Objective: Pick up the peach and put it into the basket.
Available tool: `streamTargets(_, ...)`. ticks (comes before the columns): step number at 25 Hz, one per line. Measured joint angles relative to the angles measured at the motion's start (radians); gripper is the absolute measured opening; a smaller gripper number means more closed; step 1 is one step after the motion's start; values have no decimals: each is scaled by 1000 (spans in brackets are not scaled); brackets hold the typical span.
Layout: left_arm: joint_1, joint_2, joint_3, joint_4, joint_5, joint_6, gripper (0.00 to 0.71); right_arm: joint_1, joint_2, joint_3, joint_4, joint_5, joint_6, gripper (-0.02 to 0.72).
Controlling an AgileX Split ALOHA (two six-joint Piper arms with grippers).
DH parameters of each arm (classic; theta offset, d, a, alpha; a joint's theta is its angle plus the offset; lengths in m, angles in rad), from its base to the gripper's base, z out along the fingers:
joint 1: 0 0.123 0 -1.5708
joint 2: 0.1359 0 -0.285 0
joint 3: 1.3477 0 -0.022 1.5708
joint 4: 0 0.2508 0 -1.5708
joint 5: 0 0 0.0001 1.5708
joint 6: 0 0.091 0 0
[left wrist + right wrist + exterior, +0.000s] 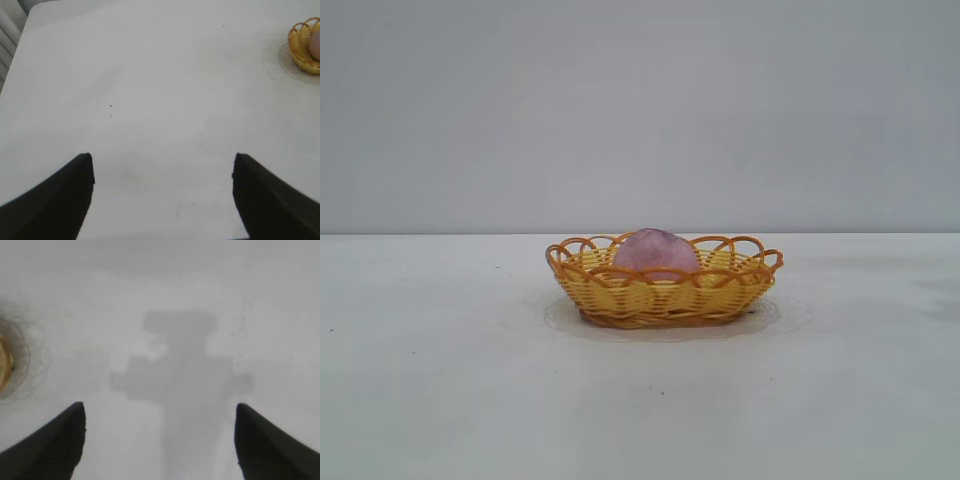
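The peach (656,251) sits inside the basket (665,295), its rounded pink top rising above the orange looped rim, and the basket rests flat on the white table (440,380) near the middle of the exterior view. Neither arm appears in that view. In the left wrist view the left gripper (162,172) hangs above bare table with its two dark fingers (60,200) spread wide apart and nothing between them; the basket (302,47) lies well beyond the fingertips and off to one side, cut by the picture's edge, with a sliver of the peach (316,45) showing inside it. In the right wrist view the right gripper (160,415) is likewise above bare table, its fingers (262,445) wide apart and holding nothing. The gripper's own shadow (180,375) falls on the table ahead of the fingertips, in line with the gap between them. A yellowish curved edge (5,365) shows at the border of that picture, beyond one finger and off to its side; it is too blurred to say for certain that it is the basket rim. Both grippers are well apart from the basket and the peach.
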State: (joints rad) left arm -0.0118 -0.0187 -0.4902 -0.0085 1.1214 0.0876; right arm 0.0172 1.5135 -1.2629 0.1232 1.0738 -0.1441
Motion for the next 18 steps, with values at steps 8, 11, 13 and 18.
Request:
streamTargets(8, 0, 0, 0, 0, 0, 0, 534, 0, -419, 356, 0, -32, 2, 521)
streamTargets(11, 0, 0, 0, 0, 0, 0, 534, 0, -572, 453, 0, -21, 12, 521)
streamTargets(13, 0, 0, 0, 0, 0, 0, 534, 0, -671, 502, 0, -9, 21, 521)
streamTargets(18, 0, 0, 0, 0, 0, 0, 534, 0, -921, 571, -4, 31, 28, 521)
